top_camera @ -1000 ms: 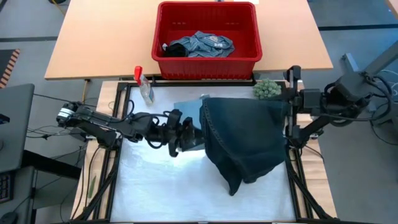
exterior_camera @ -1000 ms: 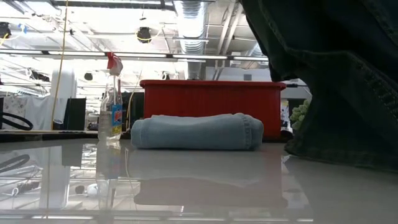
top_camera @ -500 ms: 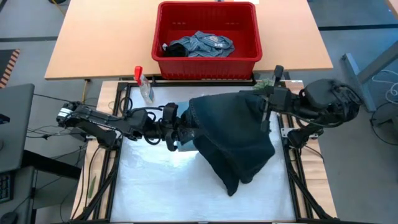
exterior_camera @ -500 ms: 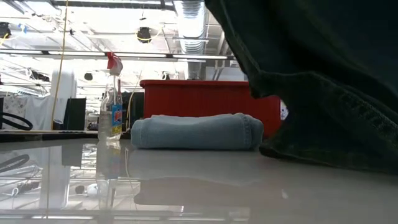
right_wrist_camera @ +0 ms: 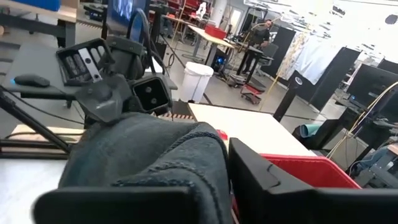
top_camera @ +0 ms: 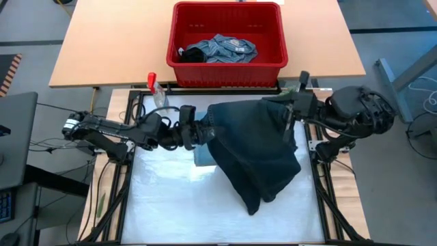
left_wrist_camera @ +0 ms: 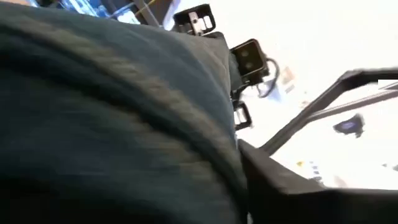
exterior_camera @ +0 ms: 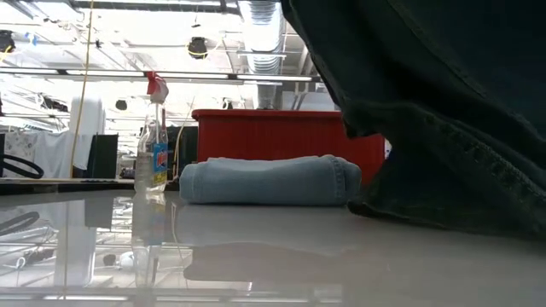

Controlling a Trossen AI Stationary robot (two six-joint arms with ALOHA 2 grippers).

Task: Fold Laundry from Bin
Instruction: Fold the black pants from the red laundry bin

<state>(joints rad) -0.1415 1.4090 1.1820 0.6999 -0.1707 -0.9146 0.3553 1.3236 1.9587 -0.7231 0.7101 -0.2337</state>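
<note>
A dark denim-like garment (top_camera: 256,147) hangs between my two grippers above the table's middle, its lower end (top_camera: 254,203) resting on the white table top. My left gripper (top_camera: 205,132) is closing on the garment's left upper part. My right gripper (top_camera: 289,113) is starting to open on its right upper part. A folded light blue garment (exterior_camera: 269,181) lies flat on the table under the dark one. The red bin (top_camera: 227,63) stands on the wooden table beyond, with a grey-blue garment (top_camera: 222,49) inside. My left gripper is closing on the dark garment's upper left edge (left_wrist_camera: 217,93), coming level from the table's left; cloth fills its wrist view beside one finger (left_wrist_camera: 286,186), so layers cannot be told. My right gripper has a bunched fold at the garment's upper right (right_wrist_camera: 186,149) between its fingers (right_wrist_camera: 261,177), coming level from the table's right. The cloth hangs below both, its lower end on the table.
A clear spray bottle (top_camera: 158,94) with a red top stands at the table's far left corner. Black frame rails (top_camera: 130,171) run along the table's left and right sides. A person (right_wrist_camera: 261,28) stands far off in the room.
My right gripper has carried the garment's upper right part toward the table's left, and the cloth has spread leftward over the folded light blue garment. My left gripper has risen toward the far edge to the garment's left edge and is closing on it.
</note>
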